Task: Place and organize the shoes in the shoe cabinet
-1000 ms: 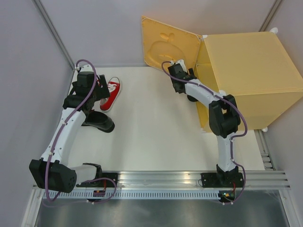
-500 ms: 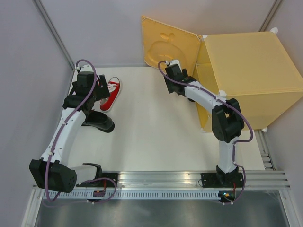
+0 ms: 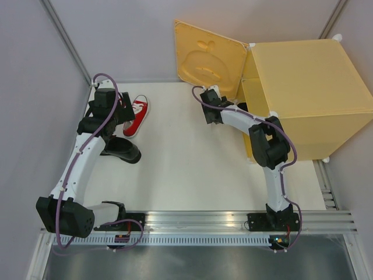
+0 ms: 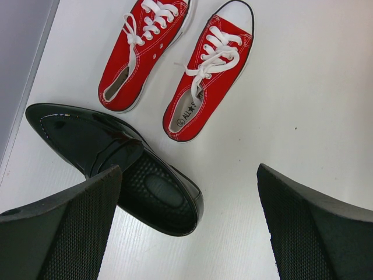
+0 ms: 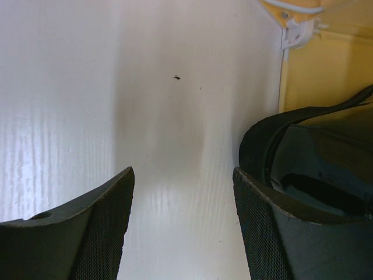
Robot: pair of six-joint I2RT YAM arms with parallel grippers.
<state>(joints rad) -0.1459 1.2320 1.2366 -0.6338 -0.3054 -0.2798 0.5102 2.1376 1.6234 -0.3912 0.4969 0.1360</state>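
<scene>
Both claws open and empty, one black shoe sitting at the cabinet

Overhead you only catch one sneaker past the left arm, but the left wrist cam shows both red canvas sneakers (image 4: 207, 81) side by side, white laces, with a glossy black loafer (image 4: 111, 151) just beside them on the white table (image 3: 186, 157). The left gripper (image 4: 187, 175) hangs over it, holding nothing. The right wrist cam has the other black shoe (image 5: 315, 169), heel in the mouth of the smooth yellow plastic shoe cabinet (image 3: 309, 81), door (image 3: 207, 55) swung open. The right gripper (image 5: 183, 172) sits just outside, holding nothing.
</scene>
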